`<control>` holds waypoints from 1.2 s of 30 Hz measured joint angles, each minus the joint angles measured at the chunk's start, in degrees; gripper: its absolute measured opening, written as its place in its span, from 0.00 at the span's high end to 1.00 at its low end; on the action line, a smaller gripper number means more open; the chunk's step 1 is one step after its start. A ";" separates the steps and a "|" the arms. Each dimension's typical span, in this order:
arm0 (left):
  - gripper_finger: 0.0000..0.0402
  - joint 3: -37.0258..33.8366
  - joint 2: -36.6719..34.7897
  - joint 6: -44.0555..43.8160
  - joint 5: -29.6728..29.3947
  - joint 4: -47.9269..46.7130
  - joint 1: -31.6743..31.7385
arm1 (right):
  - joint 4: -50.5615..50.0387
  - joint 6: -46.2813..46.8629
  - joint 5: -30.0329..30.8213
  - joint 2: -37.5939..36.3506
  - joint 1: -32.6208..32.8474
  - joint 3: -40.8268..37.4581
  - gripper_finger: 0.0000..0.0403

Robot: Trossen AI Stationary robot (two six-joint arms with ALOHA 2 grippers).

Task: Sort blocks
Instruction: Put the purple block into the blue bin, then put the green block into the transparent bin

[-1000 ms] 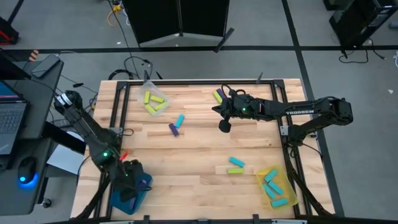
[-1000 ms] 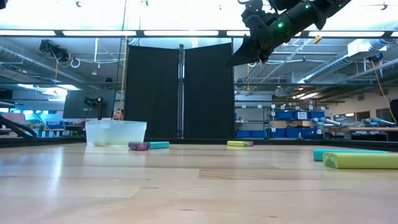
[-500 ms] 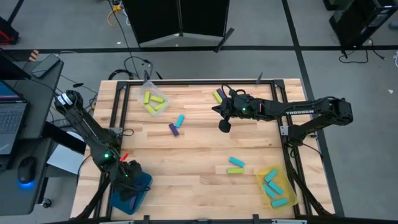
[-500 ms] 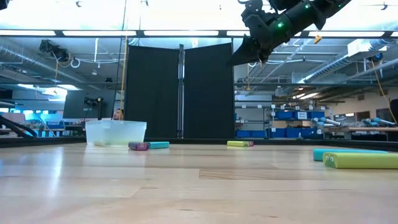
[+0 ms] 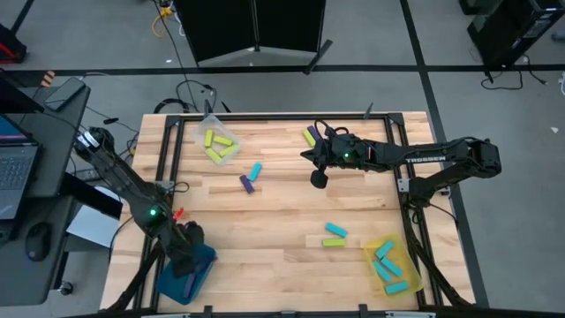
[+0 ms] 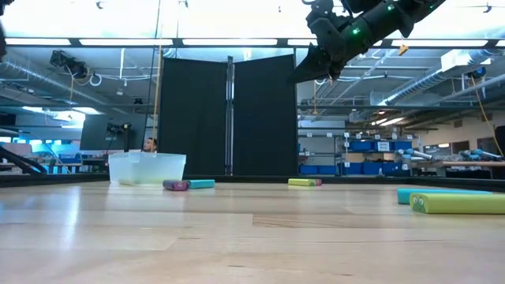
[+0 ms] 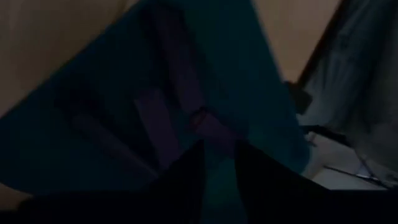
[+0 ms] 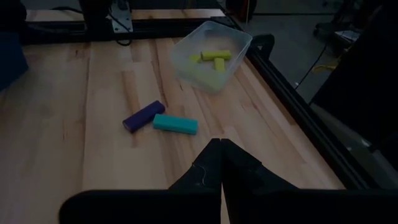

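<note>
Hovering my left gripper (image 7: 219,163) over the teal tray (image 5: 205,261) at the table's near-left corner, fingers narrowly parted, empty, right gripper (image 8: 221,149) pinched closed mid-table.

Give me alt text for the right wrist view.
Shut right end effector hovers over a wooden table. Ahead, a purple block and cyan block lie side by side; a clear tray with yellow-green blocks sits beyond.

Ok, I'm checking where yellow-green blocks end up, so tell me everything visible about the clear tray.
The clear tray is a shallow, see-through plastic-looking tub with rounded corners, standing upright on the wooden table at its far left corner, against the dark frame rail. It holds only yellow-green blocks, four, lying loose inside. No gripper touches it.
</note>
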 joint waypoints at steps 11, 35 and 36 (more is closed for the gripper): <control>0.98 0.07 -12.44 9.28 -6.14 0.17 7.02 | -0.68 -0.11 0.00 0.00 0.00 0.00 0.97; 0.98 0.07 -10.55 45.05 -16.14 4.50 36.02 | -3.27 1.54 0.00 0.00 0.00 0.00 0.97; 0.98 0.07 -9.72 46.77 -16.23 5.64 37.18 | -3.67 1.87 0.00 0.00 -0.01 0.00 0.97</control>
